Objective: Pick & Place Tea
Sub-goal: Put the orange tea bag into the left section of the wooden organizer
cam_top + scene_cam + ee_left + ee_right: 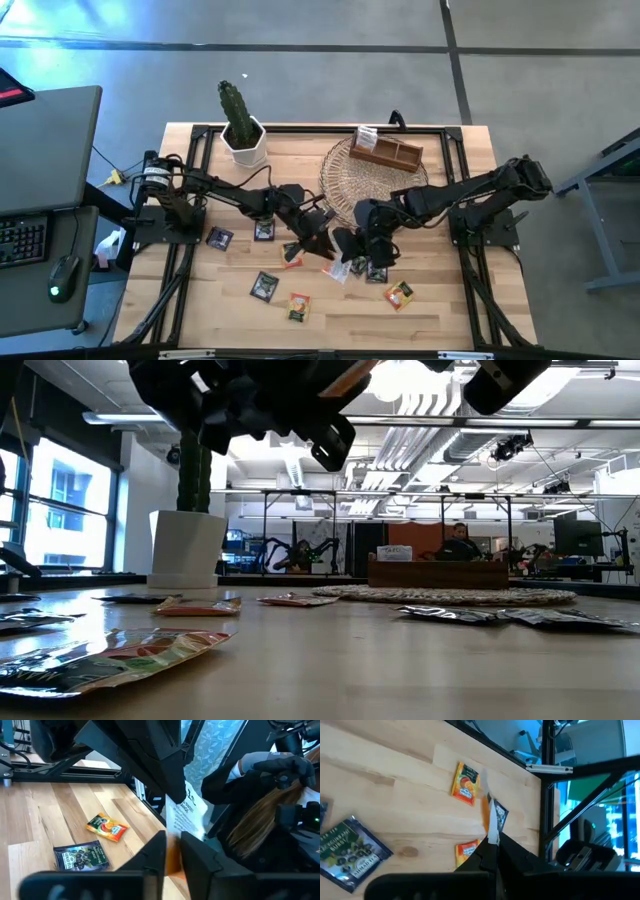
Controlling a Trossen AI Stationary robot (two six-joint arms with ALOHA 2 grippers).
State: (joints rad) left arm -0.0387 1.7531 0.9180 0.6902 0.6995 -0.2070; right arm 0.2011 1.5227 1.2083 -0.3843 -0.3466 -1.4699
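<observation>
An orange-and-white tea sachet (188, 813) hangs in the air over the middle of the table. My left gripper (318, 240) and my right gripper (346, 244) meet there, the right shut on it, the left still closing. My left gripper (173, 856) comes level from the table's left. My right gripper (493, 851) slants down from the right. Several other tea sachets lie flat on the wood. They include dark ones (219, 238) (264, 286) and orange ones (299, 306) (400, 294). My left gripper has the sachet's orange end (173, 862) in the narrow gap between its two fingers, coming at it level from the table's left. The sachet is clear of the table. My right gripper pinches the sachet's other end (493, 836) between its shut fingers, slanting down from the table's right. The sachet shows edge-on and sticks out past the fingertips, lifted clear of the wood.
A brown wooden compartment box (386, 152) stands on a round woven mat (350, 175) at the back. A potted cactus (242, 130) stands at the back left. More sachets (375, 270) lie under the grippers. A black frame (190, 180) runs along the table's edges.
</observation>
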